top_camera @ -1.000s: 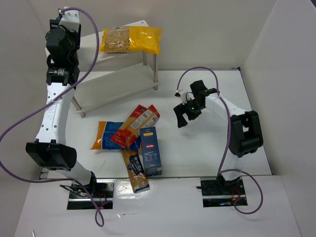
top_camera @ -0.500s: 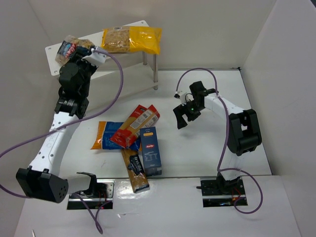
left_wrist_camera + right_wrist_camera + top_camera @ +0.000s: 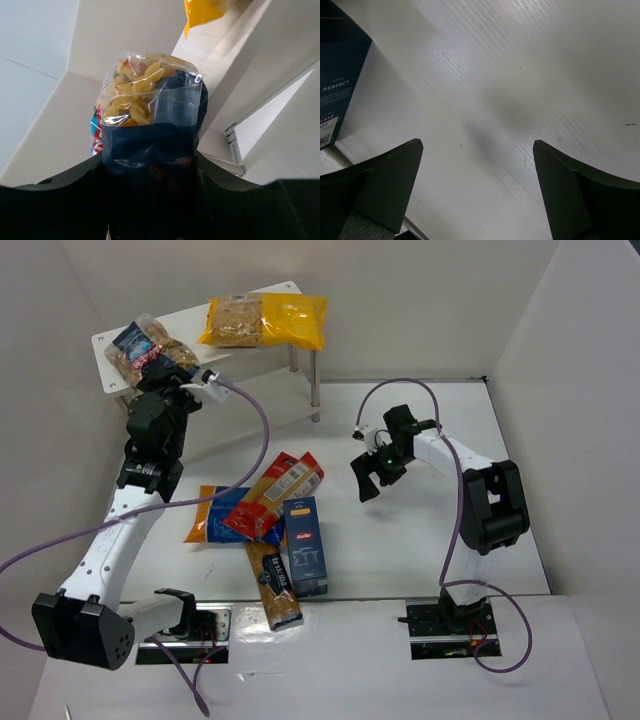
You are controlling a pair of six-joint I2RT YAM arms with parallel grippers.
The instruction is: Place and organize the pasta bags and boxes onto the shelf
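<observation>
Your left gripper is clamped on the clear bag, holding it at the far-left end of the shelf's top board. The yellow bag already lies on that board, to its right. Your right gripper hangs empty over the table, jaws wide apart.

Not yet shelved are the red-orange box, dark blue box, tan-and-dark box and orange-and-blue bag, heaped near the middle.

You can't tell whether the clear bag rests on the board. The red-orange box covers part of the orange-and-blue bag.
</observation>
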